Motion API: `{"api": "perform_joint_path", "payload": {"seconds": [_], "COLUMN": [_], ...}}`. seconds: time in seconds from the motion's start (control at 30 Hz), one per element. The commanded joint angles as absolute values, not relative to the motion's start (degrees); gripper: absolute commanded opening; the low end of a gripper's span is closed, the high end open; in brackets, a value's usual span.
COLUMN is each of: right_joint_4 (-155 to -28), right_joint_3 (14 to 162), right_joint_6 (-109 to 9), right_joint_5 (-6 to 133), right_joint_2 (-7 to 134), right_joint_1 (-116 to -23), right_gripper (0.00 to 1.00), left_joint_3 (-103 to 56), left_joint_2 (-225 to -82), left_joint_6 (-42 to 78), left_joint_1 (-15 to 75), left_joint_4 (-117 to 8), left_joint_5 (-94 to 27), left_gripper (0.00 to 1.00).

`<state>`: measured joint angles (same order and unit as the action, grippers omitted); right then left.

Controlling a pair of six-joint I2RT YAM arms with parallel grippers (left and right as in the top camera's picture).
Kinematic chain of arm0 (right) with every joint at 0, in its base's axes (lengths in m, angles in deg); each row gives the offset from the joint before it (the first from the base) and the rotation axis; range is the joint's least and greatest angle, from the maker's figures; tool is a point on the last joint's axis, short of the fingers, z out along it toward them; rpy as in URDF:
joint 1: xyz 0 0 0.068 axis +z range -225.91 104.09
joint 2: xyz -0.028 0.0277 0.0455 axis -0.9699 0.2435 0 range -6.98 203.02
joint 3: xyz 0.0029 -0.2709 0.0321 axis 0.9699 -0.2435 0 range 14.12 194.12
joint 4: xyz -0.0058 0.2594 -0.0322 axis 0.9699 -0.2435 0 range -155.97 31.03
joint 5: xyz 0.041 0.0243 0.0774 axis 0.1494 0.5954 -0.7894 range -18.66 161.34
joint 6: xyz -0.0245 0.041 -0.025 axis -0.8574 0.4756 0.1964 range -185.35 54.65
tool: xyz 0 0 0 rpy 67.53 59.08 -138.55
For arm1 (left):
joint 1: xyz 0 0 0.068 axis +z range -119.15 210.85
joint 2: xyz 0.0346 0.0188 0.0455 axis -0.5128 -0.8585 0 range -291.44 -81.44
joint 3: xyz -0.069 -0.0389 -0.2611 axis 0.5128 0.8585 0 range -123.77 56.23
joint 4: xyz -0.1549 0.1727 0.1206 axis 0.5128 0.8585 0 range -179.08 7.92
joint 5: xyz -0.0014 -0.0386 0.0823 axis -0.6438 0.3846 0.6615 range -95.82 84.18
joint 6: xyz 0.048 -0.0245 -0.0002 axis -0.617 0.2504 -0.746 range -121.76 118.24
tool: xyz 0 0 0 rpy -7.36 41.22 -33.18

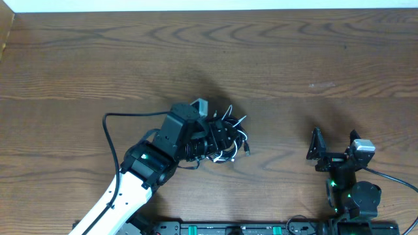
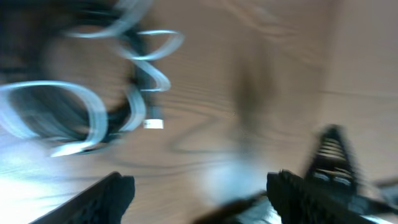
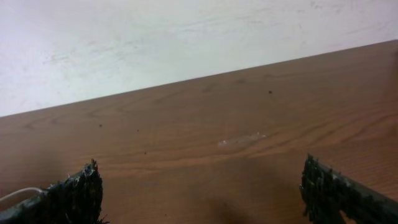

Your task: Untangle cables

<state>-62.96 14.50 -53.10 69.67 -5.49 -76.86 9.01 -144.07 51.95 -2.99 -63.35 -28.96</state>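
Left arm [image 1: 147, 163] hides part of the cables [image 1: 230, 138]; left wrist view blurred

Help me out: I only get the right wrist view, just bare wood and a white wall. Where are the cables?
Observer: Overhead, the cables lie bunched mid-table, with the left hand right over them.
Operator: All black?
Observer: No, the left wrist view shows white loops among them.
Operator: Is that hand gripping them?
Observer: No. Its fingers stand apart with nothing visibly between them, though that picture is blurred.
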Motion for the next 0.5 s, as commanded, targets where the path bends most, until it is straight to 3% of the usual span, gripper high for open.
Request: {"api": "perform_joint_path", "payload": {"seconds": [0.0,0.13,0.47], "right_joint_4": [-63.2,-63.2,-63.2], "right_joint_3": [14.4,14.4,14.4], "right_joint_6": [-52.5,-52.5,-52.5], "right_joint_5": [69.7,69.7,69.7], "right_joint_2": [-5.5,-5.5,-5.5], "right_joint_1": [-76.4,-76.4,-76.4], "right_gripper": [0.99,0.99,0.99], "left_joint_3": [8.6,9.8,11.5], "left_joint_2": [-144.0,-144.5,-157.9], "left_joint_6": [49.3,49.3,49.7], "left_joint_1": [-2.8,-2.8,-2.9], "left_joint_4": [-56.8,-48.6,-53.5], "left_joint_5": [-12.8,-2.5,-1.3], "left_gripper": [0.77,0.77,0.77]}}
